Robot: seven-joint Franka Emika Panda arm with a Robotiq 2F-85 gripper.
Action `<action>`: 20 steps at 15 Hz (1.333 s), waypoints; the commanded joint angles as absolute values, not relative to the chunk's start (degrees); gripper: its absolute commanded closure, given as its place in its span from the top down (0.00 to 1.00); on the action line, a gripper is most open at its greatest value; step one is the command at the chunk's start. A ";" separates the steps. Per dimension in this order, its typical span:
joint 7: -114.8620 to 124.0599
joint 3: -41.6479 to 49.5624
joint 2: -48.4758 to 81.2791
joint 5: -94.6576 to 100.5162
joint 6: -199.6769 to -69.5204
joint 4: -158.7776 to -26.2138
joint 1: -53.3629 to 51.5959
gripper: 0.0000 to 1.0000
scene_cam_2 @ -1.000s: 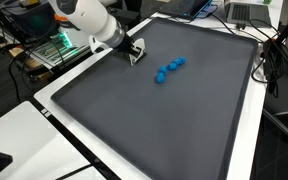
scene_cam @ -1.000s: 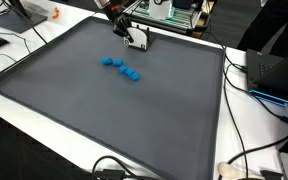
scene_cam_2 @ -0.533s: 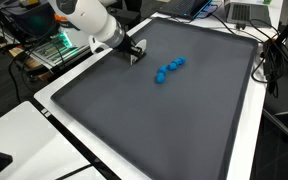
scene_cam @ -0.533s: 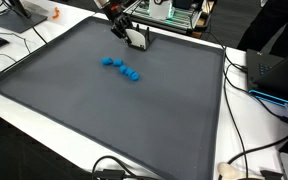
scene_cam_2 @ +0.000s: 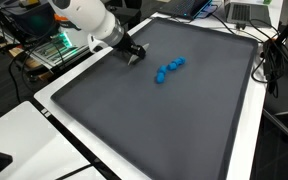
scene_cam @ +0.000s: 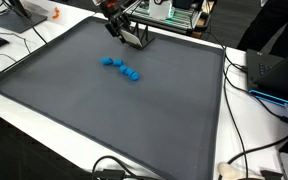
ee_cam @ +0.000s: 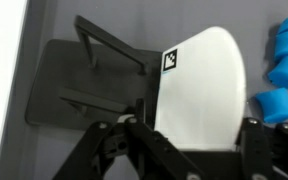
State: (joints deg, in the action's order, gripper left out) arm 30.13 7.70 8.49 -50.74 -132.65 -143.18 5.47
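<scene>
Grey mat (scene_cam: 104,120) covered most of the white table (scene_cam: 44,135). In an exterior view, going left to right, a small orange thing (scene_cam: 54,14) sat beyond the mat's 10 o'clock corner. Next came the gripper (scene_cam: 129,38), low over the mat close to its 12 o'clock edge. The blue blocks (scene_cam: 122,68) lay in a short, tight row at about 6 o'clock from the gripper, near it but apart. Dark cables (scene_cam: 246,158) trailed over the table at the mat's 4 o'clock side.

In an exterior view from the opposite side, the white table (scene_cam_2: 59,120) showed at the left and the mat (scene_cam_2: 184,125) filled the middle. The gripper (scene_cam_2: 132,52) hung near the mat's 10 o'clock edge, with the blue blocks (scene_cam_2: 169,69) at 4 o'clock from it.

In the wrist view, a black stand stood on the mat at the left. At 3 o'clock from it stood the white piece (ee_cam: 199,80), flat-faced with a rounded far end and a small black-and-white square marker (ee_cam: 170,61) near its 10 o'clock corner. The gripper (ee_cam: 194,130) came in from 6 o'clock, spread wide. Its dark fingers (ee_cam: 134,135) were near the two long edges of the white piece, not gripping it. The blue blocks (ee_cam: 279,70) lay at 3 o'clock from the white piece, just beside its curved edge and partly cut off by the frame.
</scene>
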 commanded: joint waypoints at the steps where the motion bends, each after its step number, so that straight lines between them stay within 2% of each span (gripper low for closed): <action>1: 29.94 8.18 7.60 -49.32 -132.60 -144.54 5.79 0.39; 3: 29.93 8.13 7.76 -49.32 -132.62 -144.53 5.73 0.24; 4: 29.80 8.14 7.75 -49.38 -132.52 -144.56 5.77 0.22; 6: 30.12 8.31 7.33 -48.94 -132.53 -144.88 5.83 0.25; 7: 30.27 8.38 7.17 -48.64 -132.50 -145.02 5.84 0.44; 11: 30.68 9.00 6.22 -46.89 -132.08 -145.64 6.13 0.73; 13: 30.92 9.23 5.72 -45.78 -131.97 -145.72 6.31 0.72; 14: 31.07 9.32 5.46 -45.30 -132.03 -145.72 6.36 0.65; 16: 31.28 9.45 4.99 -44.22 -131.73 -145.59 6.51 0.43; 19: 31.79 9.52 4.53 -42.72 -131.47 -145.39 6.67 0.19; 20: 32.25 9.57 4.42 -41.93 -131.28 -145.26 6.73 0.15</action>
State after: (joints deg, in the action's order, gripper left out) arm 30.53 9.18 6.35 -44.45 -132.53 -144.25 6.12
